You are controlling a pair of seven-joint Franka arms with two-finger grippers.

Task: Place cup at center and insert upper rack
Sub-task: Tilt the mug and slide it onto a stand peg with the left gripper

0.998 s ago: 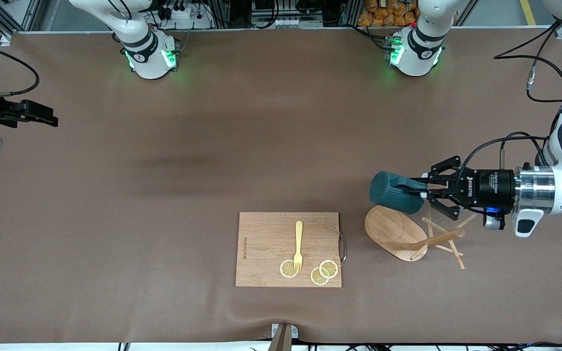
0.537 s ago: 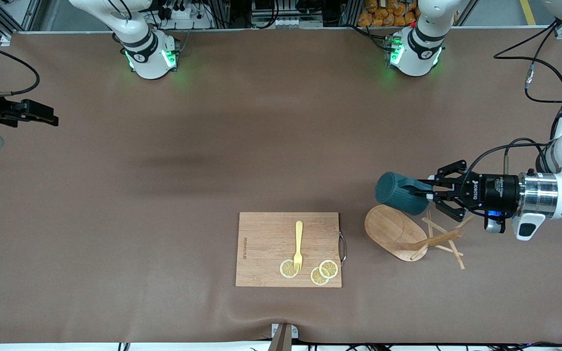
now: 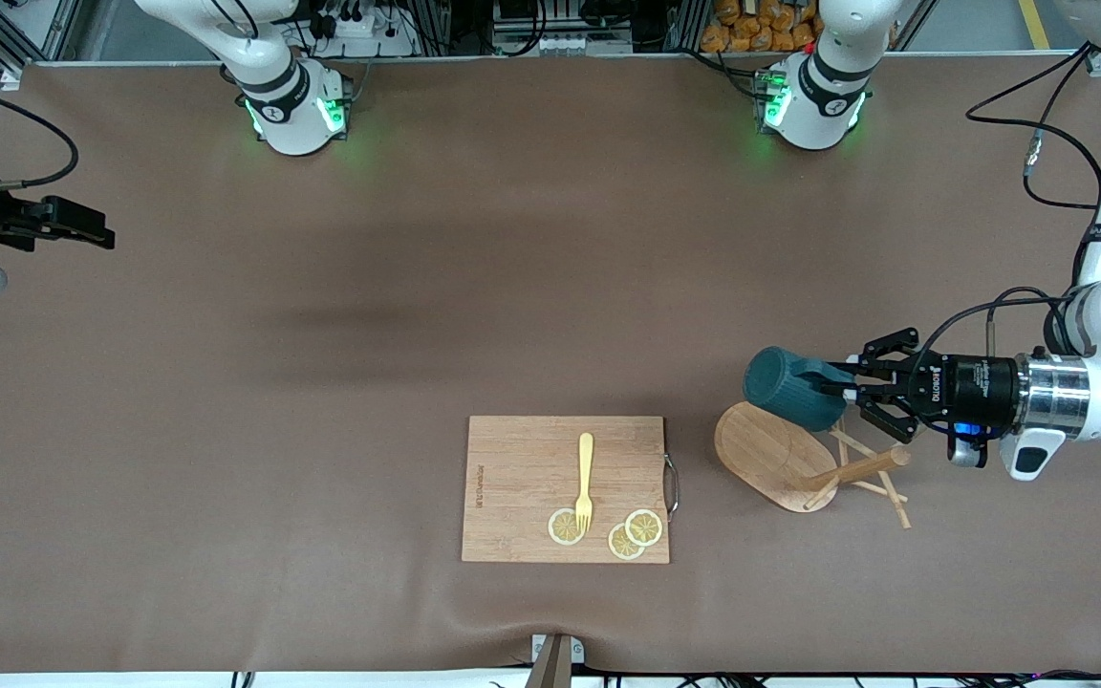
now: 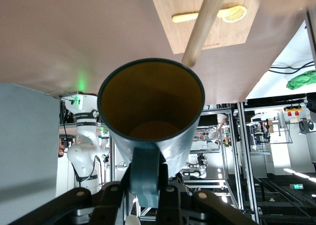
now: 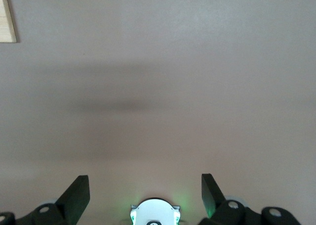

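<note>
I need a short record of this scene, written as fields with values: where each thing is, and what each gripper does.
cup: dark teal, held by its handle, lying sideways in the air over the rack's base edge
rack: wooden mug tree, standing upright on the table, toward the left arm's end
board: beside the rack, toward the right arm's end; carries a yellow fork and three lemon slices
left gripper: jaws shut on the cup's handle
right gripper: jaws open, holds nothing, waits over bare table
</note>
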